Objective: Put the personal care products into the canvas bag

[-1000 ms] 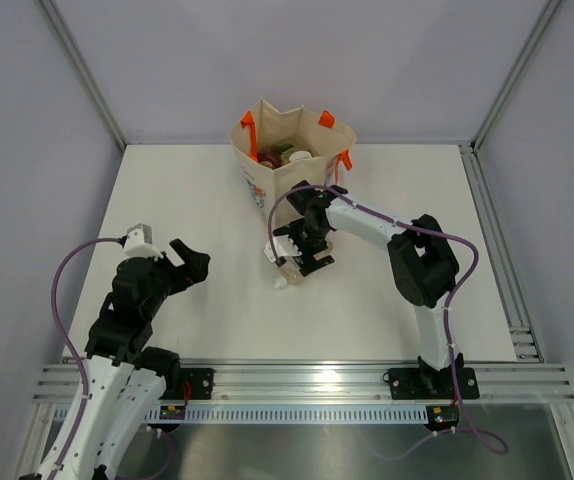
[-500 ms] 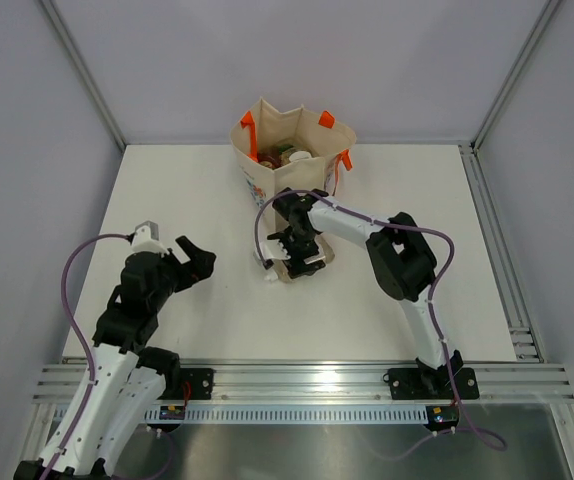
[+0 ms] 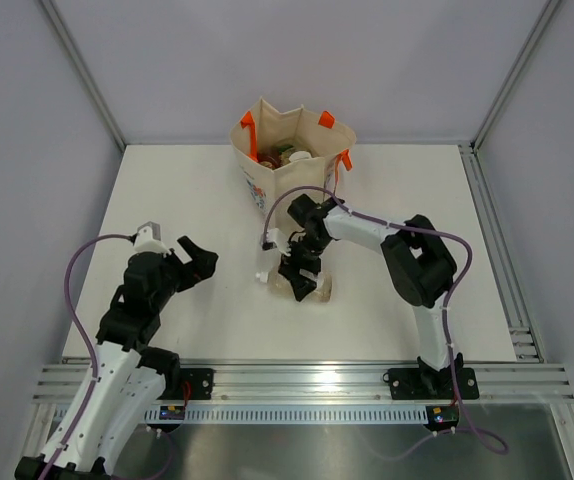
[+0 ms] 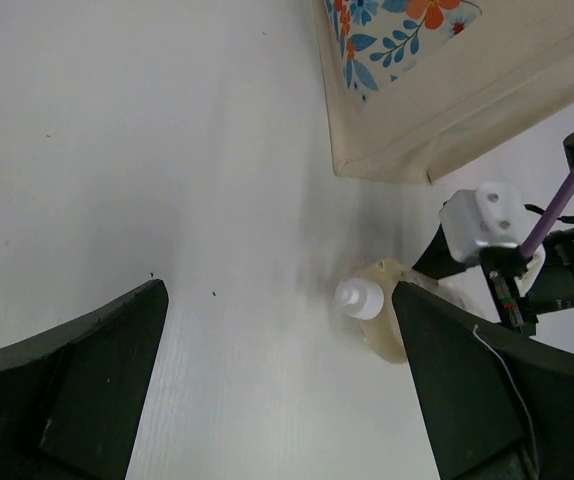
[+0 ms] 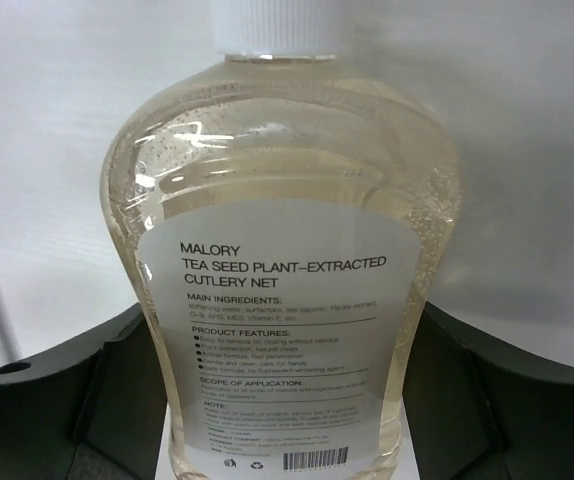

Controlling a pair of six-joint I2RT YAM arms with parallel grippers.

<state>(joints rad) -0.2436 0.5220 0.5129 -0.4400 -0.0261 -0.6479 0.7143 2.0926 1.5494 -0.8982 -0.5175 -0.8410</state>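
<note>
A peach bottle [image 3: 316, 290] with a white cap and white label lies on the table in front of the canvas bag [image 3: 267, 185]. My right gripper [image 3: 302, 271] reaches down over it, with a finger pressed against each side of the bottle's body [image 5: 282, 200]. In the right wrist view the gripper [image 5: 282, 330] holds the bottle label side up. The left wrist view shows the same bottle [image 4: 372, 305], cap towards the camera. My left gripper [image 3: 193, 262] is open and empty to the bottle's left, and it is also open in its own view [image 4: 282, 385]. Several bottles show inside the bag's open mouth [image 3: 285, 153].
The bag [image 4: 437, 110] stands upright at the back middle, with orange handles and a flower print on its side. The right arm [image 3: 417, 260] arches over the table's right half. Grey walls enclose the white table [image 3: 167, 190], and a rail runs along the near edge.
My right gripper has moved nearer, down over the peach bottle. The bottle has turned so its cap points left. The left arm has shifted slightly forward.
</note>
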